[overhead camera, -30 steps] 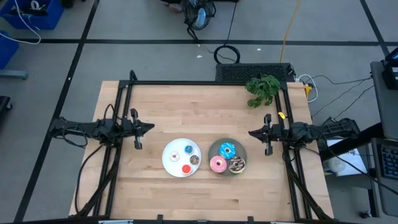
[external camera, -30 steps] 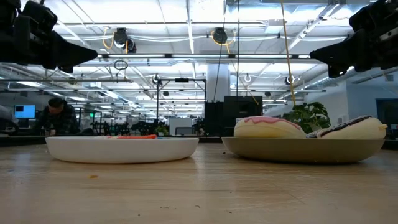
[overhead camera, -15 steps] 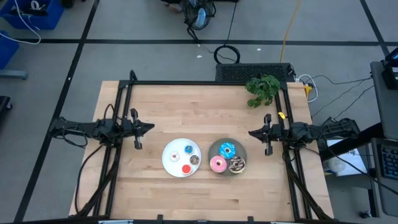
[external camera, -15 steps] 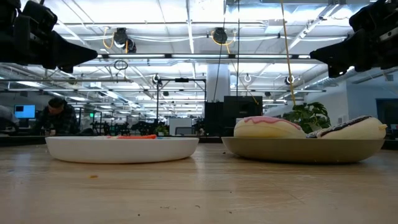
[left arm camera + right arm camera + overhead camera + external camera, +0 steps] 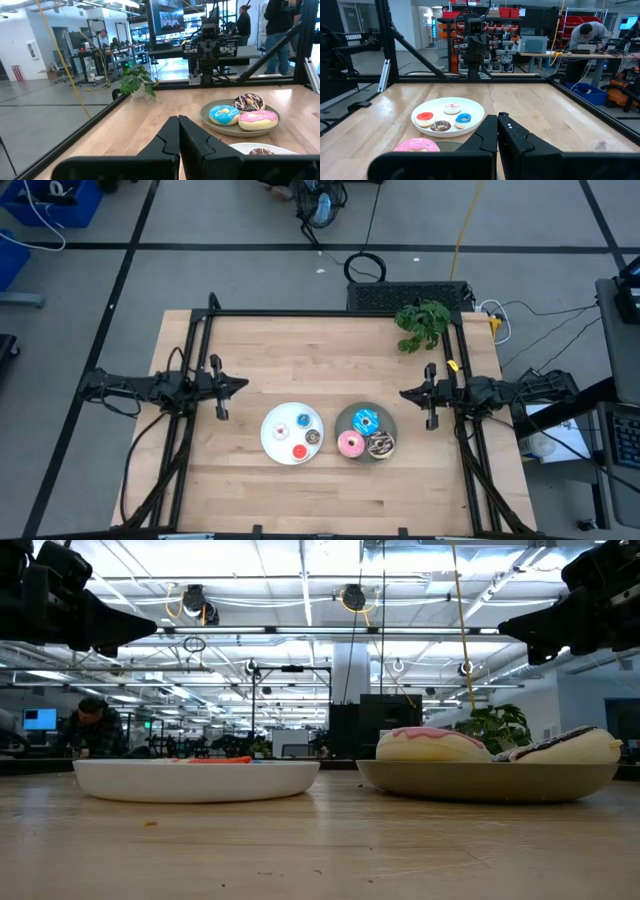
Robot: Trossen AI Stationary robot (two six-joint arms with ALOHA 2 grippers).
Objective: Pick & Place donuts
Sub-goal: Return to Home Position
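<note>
Two arms and both plates sit exactly as they did a second ago and half a second ago; no donut has shifted in the high or the low view.

At the left edge of the counter (image 5: pixel 300 350) the left gripper (image 5: pixel 244 385) hangs above the wood, pointing inward, well apart from the plates. Its wrist view shows its fingers (image 5: pixel 170 136) pressed together with nothing between them.

Left of centre, the white plate (image 5: pixel 271 442) carries the four tiny donuts, each a small ring lying flat and apart from the others. The white donut (image 5: pixel 283 430) lies at the left and the blue donut (image 5: pixel 303 420) toward the far side. The brown donut (image 5: pixel 312 437) is at the right and the red donut (image 5: pixel 299 451) is nearest the front edge.

Just beside it on the right, with a small gap between the rims, the grey plate (image 5: pixel 343 418) holds the three larger donuts, packed so that they touch. The blue-iced donut (image 5: pixel 366 421), marked with yellow, lies at the far side. The pink donut (image 5: pixel 350 444), crossed by paler lines, is at the front left. The chocolate donut (image 5: pixel 380 445), dark with pale sprinkles, is at the front right. In the low view the pink and chocolate ones rise above the grey rim.

At the right edge the right gripper (image 5: pixel 403 393) hangs above the counter, facing inward, its fingers (image 5: pixel 488 136) closed on each other and empty. A plant (image 5: pixel 422 323) stands at the far right corner.
</note>
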